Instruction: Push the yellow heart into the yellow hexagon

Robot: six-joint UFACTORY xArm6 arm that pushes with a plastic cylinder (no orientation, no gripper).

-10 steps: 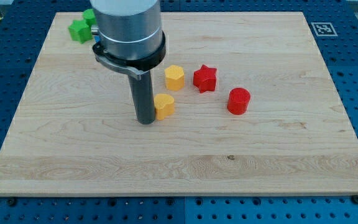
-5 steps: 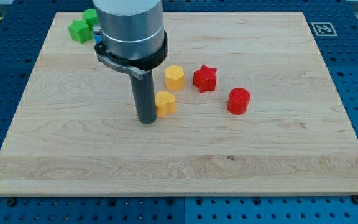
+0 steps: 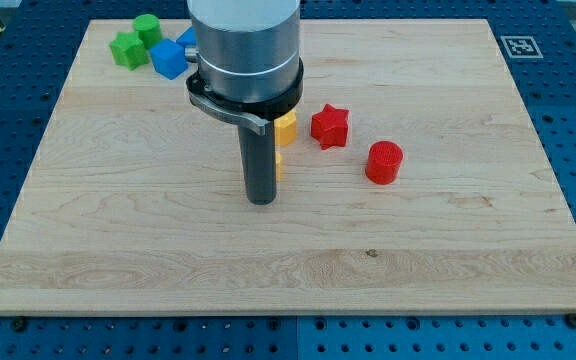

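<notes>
My tip rests on the board at the centre, just below and left of the yellow blocks. The yellow heart shows only as a thin sliver at the right edge of the rod; the rest is hidden behind it. The yellow hexagon sits just above the heart, half hidden by the arm's body. I cannot tell whether the two yellow blocks touch.
A red star lies right of the hexagon and a red cylinder further right and lower. Two green blocks and a blue block sit at the top left. A marker tag is at the top right corner.
My tip has moved right by about a rod's width and now covers most of the yellow heart. The arm's body now hides part of the hexagon and uncovers the blue block.
</notes>
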